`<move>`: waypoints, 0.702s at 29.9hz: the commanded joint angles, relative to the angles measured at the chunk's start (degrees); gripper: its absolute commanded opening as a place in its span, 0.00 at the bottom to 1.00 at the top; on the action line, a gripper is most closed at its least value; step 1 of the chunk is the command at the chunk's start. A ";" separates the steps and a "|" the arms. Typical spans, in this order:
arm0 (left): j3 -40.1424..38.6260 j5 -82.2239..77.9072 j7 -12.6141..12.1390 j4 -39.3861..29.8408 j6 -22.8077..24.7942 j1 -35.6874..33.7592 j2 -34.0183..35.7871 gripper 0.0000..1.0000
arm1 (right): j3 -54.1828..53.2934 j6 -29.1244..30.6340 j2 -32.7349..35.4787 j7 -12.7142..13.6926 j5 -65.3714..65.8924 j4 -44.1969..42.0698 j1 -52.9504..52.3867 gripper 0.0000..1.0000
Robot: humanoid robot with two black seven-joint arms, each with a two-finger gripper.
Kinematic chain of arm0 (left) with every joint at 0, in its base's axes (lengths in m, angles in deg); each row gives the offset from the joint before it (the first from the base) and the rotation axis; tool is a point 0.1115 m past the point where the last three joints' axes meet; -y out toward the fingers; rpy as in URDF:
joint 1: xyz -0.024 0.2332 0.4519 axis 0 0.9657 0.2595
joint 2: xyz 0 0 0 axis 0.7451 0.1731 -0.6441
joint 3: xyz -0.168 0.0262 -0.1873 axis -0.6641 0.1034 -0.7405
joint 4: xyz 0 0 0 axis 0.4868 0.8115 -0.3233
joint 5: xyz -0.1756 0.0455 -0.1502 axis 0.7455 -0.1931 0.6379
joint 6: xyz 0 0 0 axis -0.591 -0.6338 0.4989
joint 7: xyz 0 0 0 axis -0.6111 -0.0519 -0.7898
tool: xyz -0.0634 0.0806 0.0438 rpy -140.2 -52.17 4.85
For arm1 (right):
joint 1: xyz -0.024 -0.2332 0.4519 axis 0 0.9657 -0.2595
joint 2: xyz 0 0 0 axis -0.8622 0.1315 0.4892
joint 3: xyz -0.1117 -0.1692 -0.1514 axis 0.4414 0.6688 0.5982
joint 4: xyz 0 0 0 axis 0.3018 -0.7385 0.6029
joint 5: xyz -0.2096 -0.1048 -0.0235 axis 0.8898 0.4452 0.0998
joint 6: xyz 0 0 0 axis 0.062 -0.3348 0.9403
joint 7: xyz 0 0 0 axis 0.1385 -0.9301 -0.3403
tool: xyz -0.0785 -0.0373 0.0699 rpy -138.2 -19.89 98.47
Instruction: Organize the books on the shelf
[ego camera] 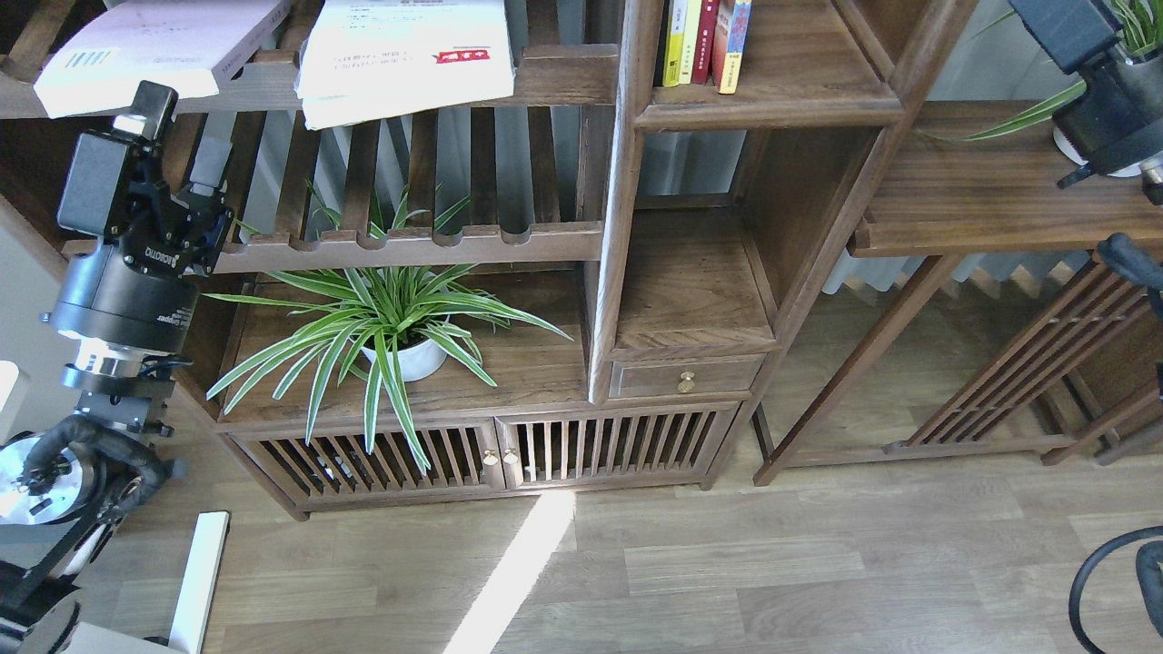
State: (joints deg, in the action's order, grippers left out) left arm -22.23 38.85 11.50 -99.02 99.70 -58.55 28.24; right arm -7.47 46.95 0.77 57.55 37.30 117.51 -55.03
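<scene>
A pale lavender-white book lies flat on the upper slatted rack at top left. A larger white book with a red mark lies next to it on the right. The dark red-black book is not in view. The narrow solid-walled shelf stands to the right of the racks. My left gripper is open and empty, just below the lavender book's front edge. My right gripper is a dark block at top right in front of a plant pot; its fingers cannot be told apart.
Several thin books stand upright at the shelf's left wall. An empty compartment lies below it, above a small drawer. A spider plant sits under the lower slatted rack. A side board bears a white pot.
</scene>
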 commanded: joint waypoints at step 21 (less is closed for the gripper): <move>-1.23 6.85 -0.32 -7.73 -13.22 0.28 1.93 0.97 | -0.59 0.00 -1.85 0.00 0.08 -0.01 4.90 0.74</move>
State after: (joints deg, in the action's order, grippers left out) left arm -23.47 45.71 11.39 -106.38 90.87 -58.18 30.06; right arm -8.05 46.95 -1.10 57.56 37.38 117.51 -50.11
